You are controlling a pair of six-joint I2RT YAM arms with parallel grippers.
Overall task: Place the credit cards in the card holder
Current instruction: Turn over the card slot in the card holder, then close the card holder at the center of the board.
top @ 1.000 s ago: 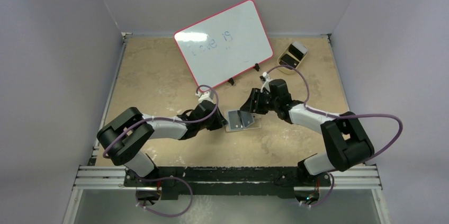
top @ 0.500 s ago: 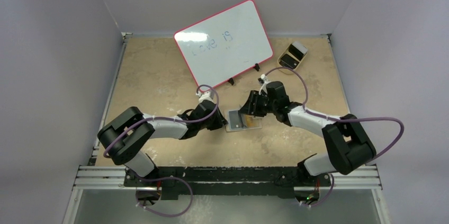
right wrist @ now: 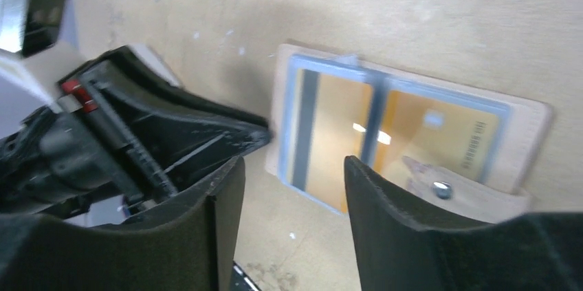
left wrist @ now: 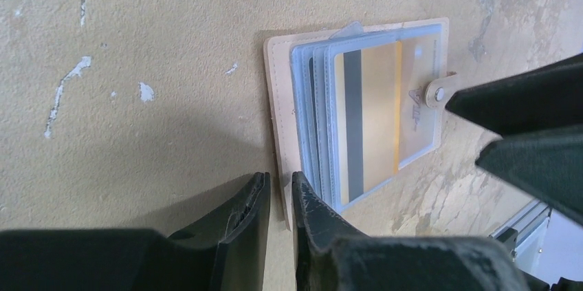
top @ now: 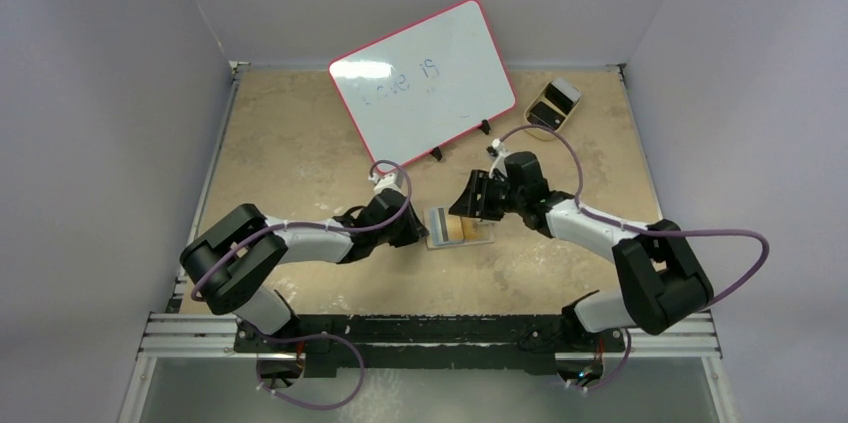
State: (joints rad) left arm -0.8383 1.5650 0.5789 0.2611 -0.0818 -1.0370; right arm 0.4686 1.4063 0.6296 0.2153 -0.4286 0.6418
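Observation:
The beige card holder point(top: 482, 236) lies open on the table, also in the left wrist view point(left wrist: 278, 91) and right wrist view point(right wrist: 529, 133). Its clear sleeves lie flat. An orange-tan credit card point(left wrist: 378, 112) with a dark stripe sits inside a sleeve; orange faces show on both sides of the fold point(right wrist: 340, 133). No pale grey card can be told apart from the sleeves. My left gripper point(left wrist: 278, 195) is shut on the holder's left leather edge, also seen from above point(top: 420, 229). My right gripper point(right wrist: 292, 167) is open and empty, just above the holder's snap tab point(right wrist: 443, 188).
A red-framed whiteboard point(top: 425, 78) stands propped at the back centre. A tan oval tray point(top: 547, 113) with a silver-white block point(top: 566, 92) sits at the back right. Grey walls enclose the table on three sides.
The sleeve leaf that stood raised over the holder now lies flat, showing the orange card. My right gripper has shifted slightly left over the holder. The left arm has stayed in place.

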